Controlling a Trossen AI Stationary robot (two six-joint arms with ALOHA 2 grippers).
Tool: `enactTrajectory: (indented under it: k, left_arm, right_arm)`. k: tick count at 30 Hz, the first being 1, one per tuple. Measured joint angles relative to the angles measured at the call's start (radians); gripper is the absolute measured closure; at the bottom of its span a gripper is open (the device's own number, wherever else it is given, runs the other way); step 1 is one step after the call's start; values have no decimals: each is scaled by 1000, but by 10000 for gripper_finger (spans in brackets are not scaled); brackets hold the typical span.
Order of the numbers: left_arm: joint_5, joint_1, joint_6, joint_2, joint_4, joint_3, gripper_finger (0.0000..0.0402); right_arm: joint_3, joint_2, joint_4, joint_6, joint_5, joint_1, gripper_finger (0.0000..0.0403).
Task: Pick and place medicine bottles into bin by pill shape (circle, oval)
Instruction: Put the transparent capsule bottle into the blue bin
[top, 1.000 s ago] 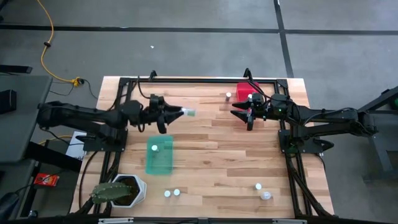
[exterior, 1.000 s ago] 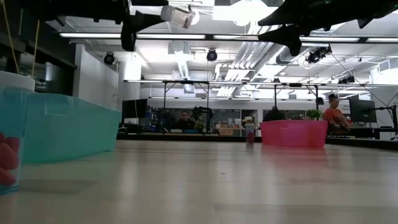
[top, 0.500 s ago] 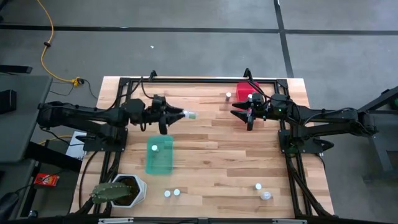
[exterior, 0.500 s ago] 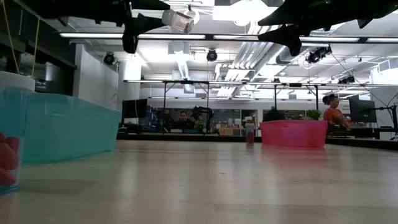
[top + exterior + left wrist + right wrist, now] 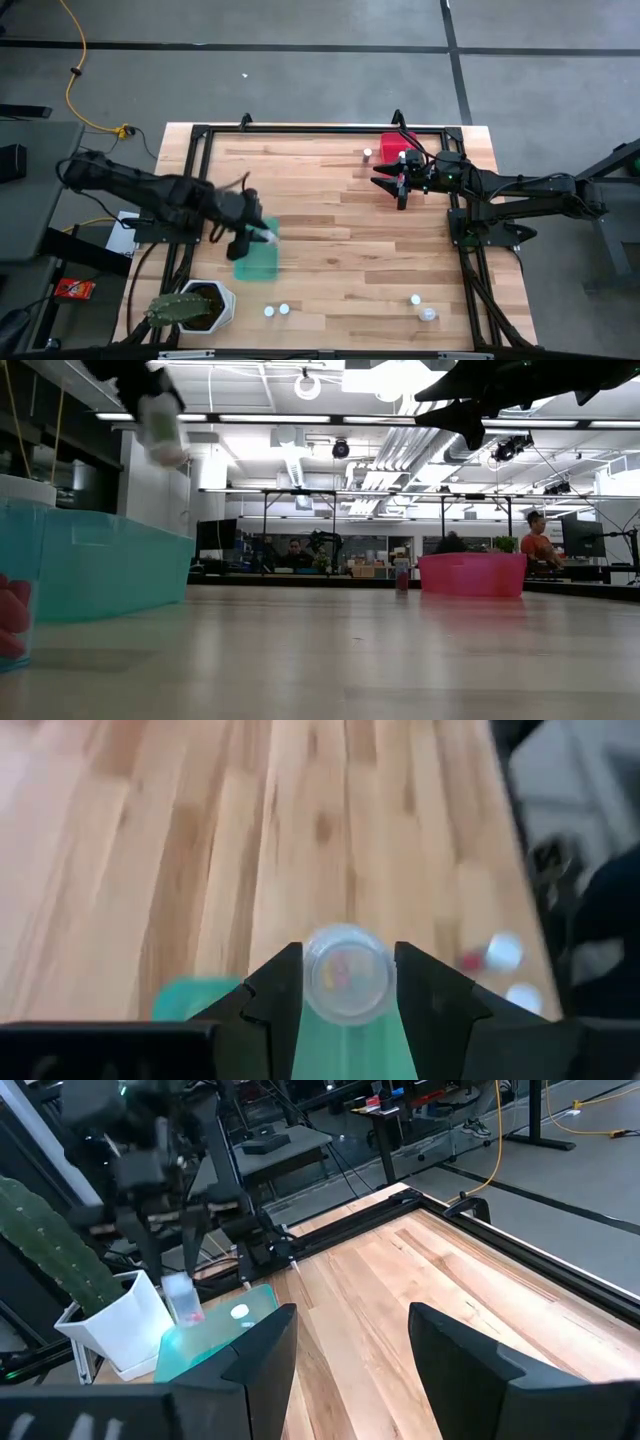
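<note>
Two bins (image 5: 256, 250) (image 5: 472, 574) on wooden table (image 5: 340, 260); workshop behind.

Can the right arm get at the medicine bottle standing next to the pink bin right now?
Probably yes. The right claw is open, empty and hangs close beside the pink bin, and the medicine bottle stands alone on bare wood with nothing around it. The left claw is far off over the green bin.

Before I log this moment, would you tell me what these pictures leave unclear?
- Pill shape in the held bottle: left wrist view, blurred through its base between the left tool fingers.
- Teal bin contents: high view, partly covered by the left arm; low view, frosted wall.
- Red bin contents: high view, partly behind the right tool.
- Loose bottles at the near edge: too small to show their pills.
</note>
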Motion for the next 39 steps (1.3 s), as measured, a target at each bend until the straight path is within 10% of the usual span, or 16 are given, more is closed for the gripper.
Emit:
enactTrajectory:
  k: [10,28,39]
  left_arm:
    - [-183,-133,-27,97,-61,-118,274]
    - [-153,-130,-28,267,-21,-136,272]
    - [-80,-115,-71,269,-53,-110,202]
  right_arm:
    - [0,0,-2,0,0,0,217]
    - [0,0,-20,0,11,0,217]
    - [0,0,-24,-2,11,0,217]
